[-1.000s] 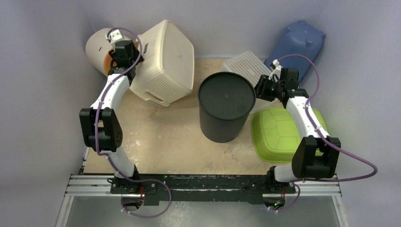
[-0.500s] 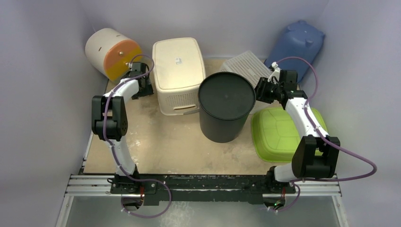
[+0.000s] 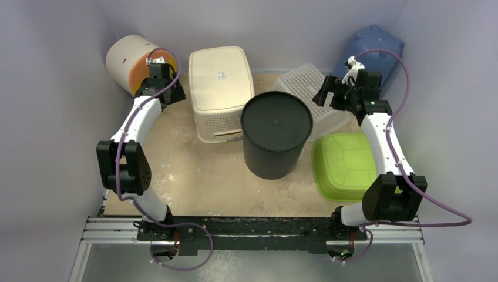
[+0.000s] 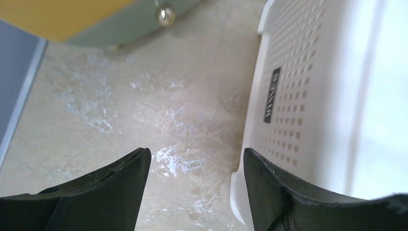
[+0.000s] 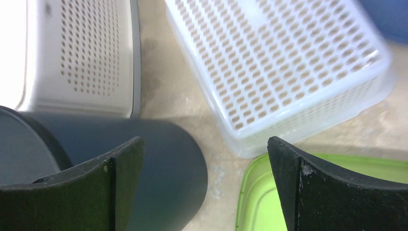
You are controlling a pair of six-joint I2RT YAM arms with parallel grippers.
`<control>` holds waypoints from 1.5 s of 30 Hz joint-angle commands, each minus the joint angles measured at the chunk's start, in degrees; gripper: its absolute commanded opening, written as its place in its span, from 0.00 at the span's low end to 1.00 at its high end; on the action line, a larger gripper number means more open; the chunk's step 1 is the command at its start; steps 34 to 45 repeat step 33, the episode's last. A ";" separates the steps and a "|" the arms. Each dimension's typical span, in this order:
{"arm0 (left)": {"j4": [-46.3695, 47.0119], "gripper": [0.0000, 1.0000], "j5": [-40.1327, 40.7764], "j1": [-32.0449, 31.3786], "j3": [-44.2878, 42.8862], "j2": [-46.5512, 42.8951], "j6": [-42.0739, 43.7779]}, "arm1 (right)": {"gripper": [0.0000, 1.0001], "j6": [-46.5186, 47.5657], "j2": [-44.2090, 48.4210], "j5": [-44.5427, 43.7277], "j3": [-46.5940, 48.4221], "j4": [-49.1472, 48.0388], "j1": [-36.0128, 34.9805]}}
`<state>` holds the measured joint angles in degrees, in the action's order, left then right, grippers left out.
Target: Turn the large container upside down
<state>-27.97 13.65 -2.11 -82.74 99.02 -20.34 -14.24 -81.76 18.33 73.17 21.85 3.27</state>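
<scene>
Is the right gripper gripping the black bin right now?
No: the right gripper is wide open, with nothing between its fingers.

The black bin [image 3: 276,126] hides the near corner of the white perforated basket [image 3: 308,79] (top view); the left wrist view crops the orange-ended drum [image 4: 57,12] and cream basket [image 4: 308,96].

The cream basket [image 3: 220,88] is seen bottom-up at 11 o'clock of the black bin [image 3: 276,138] — just beside it. The left gripper [image 3: 164,88] is held at the basket's 9 o'clock.
</scene>
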 commanded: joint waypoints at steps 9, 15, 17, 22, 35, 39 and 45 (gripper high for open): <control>0.05 0.71 4.09 -0.07 -2.86 -10.75 -2.43 | 1.00 2.11 0.96 -6.92 13.92 -1.00 -0.26; -0.13 0.72 4.60 -0.63 -2.69 -13.35 -2.72 | 1.00 0.79 3.85 -9.32 14.00 -4.01 -0.35; -0.56 0.73 4.95 -0.62 -3.12 -13.74 -2.45 | 1.00 0.56 4.04 -10.60 14.41 -3.48 -0.29; -1.23 0.73 4.78 -0.70 -3.20 -14.74 -2.41 | 1.00 -0.29 5.51 -13.46 13.19 -3.75 -0.34; -1.23 0.74 4.37 -0.70 -3.21 -15.35 -2.15 | 1.00 -1.50 7.27 -17.18 10.85 -2.49 -0.37; -1.23 0.74 4.37 -0.70 -3.21 -15.35 -2.15 | 1.00 -1.50 7.27 -17.18 10.85 -2.49 -0.37; -1.23 0.74 4.37 -0.70 -3.21 -15.35 -2.15 | 1.00 -1.50 7.27 -17.18 10.85 -2.49 -0.37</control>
